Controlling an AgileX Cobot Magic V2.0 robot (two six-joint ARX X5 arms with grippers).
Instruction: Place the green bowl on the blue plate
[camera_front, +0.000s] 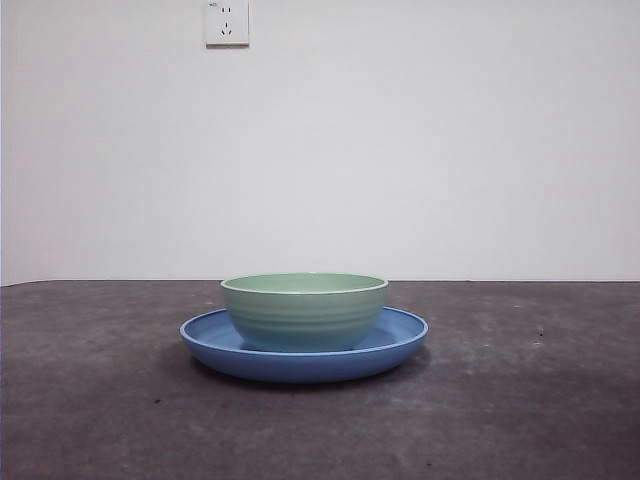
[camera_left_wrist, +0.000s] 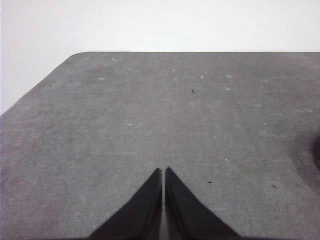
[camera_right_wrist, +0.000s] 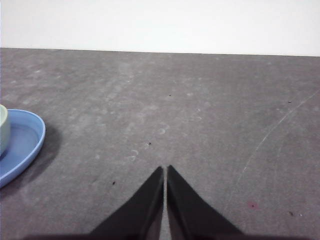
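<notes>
On the blue plate (camera_front: 400, 340): we see the green bowl (camera_front: 304, 312) upright
Left gripper (camera_left_wrist: 163, 172): jaws together, over bare table (camera_left_wrist: 150, 110)
Right gripper (camera_right_wrist: 165, 171): jaws together, holding nothing

the front camera sits low, about level with the dark grey matte table (camera_front: 100, 400), and looks straight across it to a white wall; the pale mint-green ridged bowl (camera_front: 304, 310) on the wide glossy blue plate (camera_front: 400, 340) fills the middle, near and large. each wrist camera looks down and forward over its own closed black jaws onto bare tabletop. the left gripper (camera_left_wrist: 163, 172) view takes in only table and wall. the right gripper (camera_right_wrist: 165, 170) view shares the plate's rim (camera_right_wrist: 30, 145) and a sliver of bowl (camera_right_wrist: 3, 127) with the front view, well off to one side of its jaws.
</notes>
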